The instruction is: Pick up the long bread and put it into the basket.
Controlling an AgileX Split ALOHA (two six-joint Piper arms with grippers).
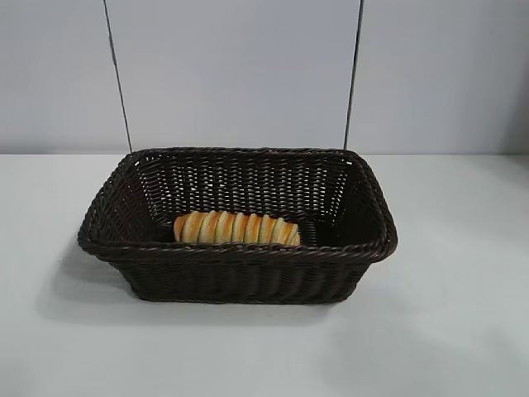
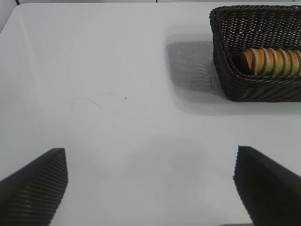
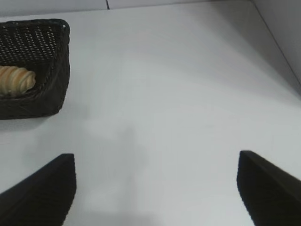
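Note:
The long bread (image 1: 236, 228), golden-yellow with orange-brown ridges, lies inside the dark brown wicker basket (image 1: 248, 161) near its front wall. It also shows in the left wrist view (image 2: 273, 61) and one end of it in the right wrist view (image 3: 16, 80), inside the basket (image 2: 225, 70) (image 3: 59, 82). My left gripper (image 2: 150, 176) is open and empty above bare table, well away from the basket. My right gripper (image 3: 157, 181) is open and empty above bare table on the basket's other side. Neither arm shows in the exterior view.
The white table (image 1: 446, 331) runs all round the basket. A grey wall with two dark vertical seams (image 1: 117, 74) stands behind it. The table's edge and a wall (image 3: 282, 52) lie beyond the right gripper.

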